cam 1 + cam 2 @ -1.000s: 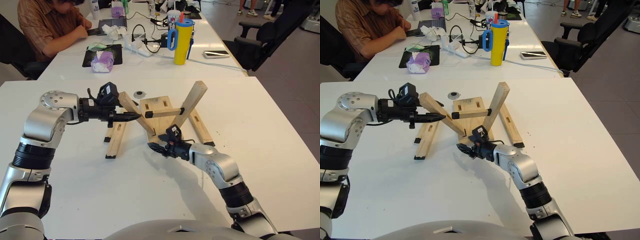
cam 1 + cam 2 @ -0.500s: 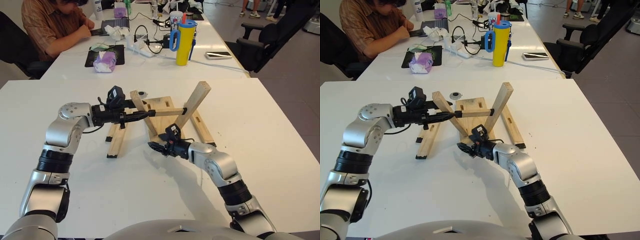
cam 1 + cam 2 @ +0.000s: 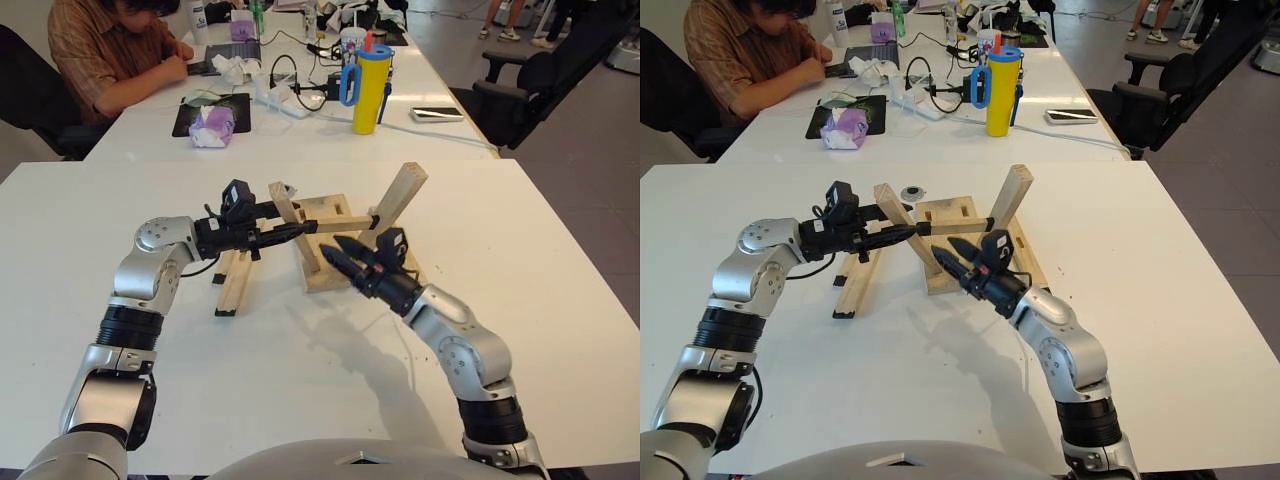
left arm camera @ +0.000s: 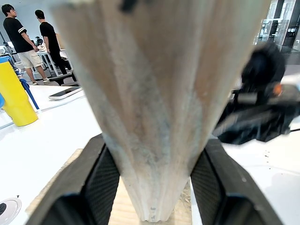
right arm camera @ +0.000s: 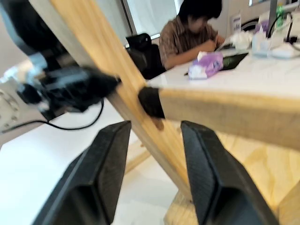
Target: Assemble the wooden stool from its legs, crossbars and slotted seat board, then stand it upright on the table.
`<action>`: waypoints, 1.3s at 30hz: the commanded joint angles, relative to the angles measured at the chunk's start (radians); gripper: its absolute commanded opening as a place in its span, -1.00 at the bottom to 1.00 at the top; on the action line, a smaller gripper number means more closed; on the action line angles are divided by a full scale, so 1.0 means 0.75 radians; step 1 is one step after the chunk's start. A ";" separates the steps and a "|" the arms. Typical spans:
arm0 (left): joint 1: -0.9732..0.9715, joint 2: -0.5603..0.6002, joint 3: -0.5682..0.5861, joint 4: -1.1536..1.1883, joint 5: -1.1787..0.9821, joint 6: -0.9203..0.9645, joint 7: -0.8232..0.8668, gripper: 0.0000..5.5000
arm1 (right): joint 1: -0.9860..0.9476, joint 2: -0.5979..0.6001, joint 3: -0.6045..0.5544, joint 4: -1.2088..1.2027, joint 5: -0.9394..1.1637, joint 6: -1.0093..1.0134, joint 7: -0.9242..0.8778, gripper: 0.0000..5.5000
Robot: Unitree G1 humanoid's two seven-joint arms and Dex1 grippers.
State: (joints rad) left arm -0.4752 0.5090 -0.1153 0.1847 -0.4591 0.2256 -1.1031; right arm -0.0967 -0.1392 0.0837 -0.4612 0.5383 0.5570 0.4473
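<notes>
**On the white surface: stool part-built, seat board down**

On the white surface (image 3: 150, 380) the slotted seat board (image 3: 940, 272) lies flat, slots facing up.

- 2 legs rise from the seat board. Leg A (image 3: 283, 205) stands over its left part and leg B (image 3: 398, 195) over its right part. They tilt away from each other and form a V.
- The crossbar (image 3: 340, 219) runs between the 2 legs above the seat board, roughly level. Its black-tipped end meets leg A. I cannot tell whether that end is seated in the leg.
- The left tool (image 3: 908, 232) comes in from the left of the seat board. It is clamped on leg A, which fills the gap between the pads (image 4: 101, 185) in the left wrist view.
- The right tool (image 3: 335, 247) hangs over the near part of the seat board, just below the crossbar. Its fingers (image 5: 105, 164) are spread apart and hold nothing. Leg A and the crossbar joint lie just past the fingertips.
- Loose wooden pieces (image 3: 235, 278) lie flat on the surface to the left of the seat board.
- 1 more wooden piece (image 3: 1023, 250) lies flat along the seat board's right edge, partly behind the right arm.
- A small round disc (image 3: 908, 191) sits just behind the seat board.
- A yellow bottle (image 3: 367, 85) stands well beyond the seat board on the next table.
</notes>
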 commanded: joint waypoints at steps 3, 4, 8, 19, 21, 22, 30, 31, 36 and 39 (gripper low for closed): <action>0.086 0.019 -0.097 0.072 0.101 0.099 -0.008 -0.26 | -0.303 0.017 0.103 -0.060 -0.303 -0.114 -0.216 -0.54; 0.084 0.017 -0.099 0.074 0.101 0.099 -0.008 -0.26 | -0.321 0.006 0.131 -0.030 -0.380 -0.154 -0.240 -0.54; 0.083 0.015 -0.109 0.075 0.106 0.094 -0.005 -0.26 | -0.257 -0.098 0.329 0.274 -0.673 -0.121 -0.292 -0.54; 0.057 0.000 -0.108 0.091 0.096 0.081 0.000 -0.26 | -0.150 -0.067 0.344 0.379 -0.588 -0.228 -0.133 -0.54; 0.041 0.008 -0.098 0.091 0.085 0.087 -0.015 -0.26 | -0.080 -0.006 0.196 0.194 -0.315 -0.266 -0.059 -0.54; 0.033 0.016 -0.093 0.088 0.080 0.091 -0.024 -0.26 | -0.035 -0.013 0.150 0.126 -0.212 -0.241 -0.015 -0.54; -0.077 0.098 -0.061 0.119 0.061 0.114 -0.144 -0.26 | 0.121 -0.109 0.092 0.197 -0.079 -0.162 0.100 -0.63; -0.093 0.101 -0.063 0.135 0.069 0.109 -0.154 -0.26 | 0.110 -0.091 0.109 0.255 -0.121 -0.194 0.079 -0.68; -0.171 0.085 -0.085 0.193 0.113 0.080 -0.193 -0.26 | 0.039 -0.005 0.208 0.574 -0.362 -0.294 -0.058 -0.97; -0.179 0.071 -0.099 0.189 0.123 0.071 -0.208 -0.26 | 0.019 0.013 0.232 0.698 -0.457 -0.267 -0.128 -0.99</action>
State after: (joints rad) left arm -0.6278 0.5688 -0.1544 0.3034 -0.4175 0.2574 -1.2499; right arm -0.0584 -0.1379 0.2455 -0.0103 0.2485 0.3368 0.3938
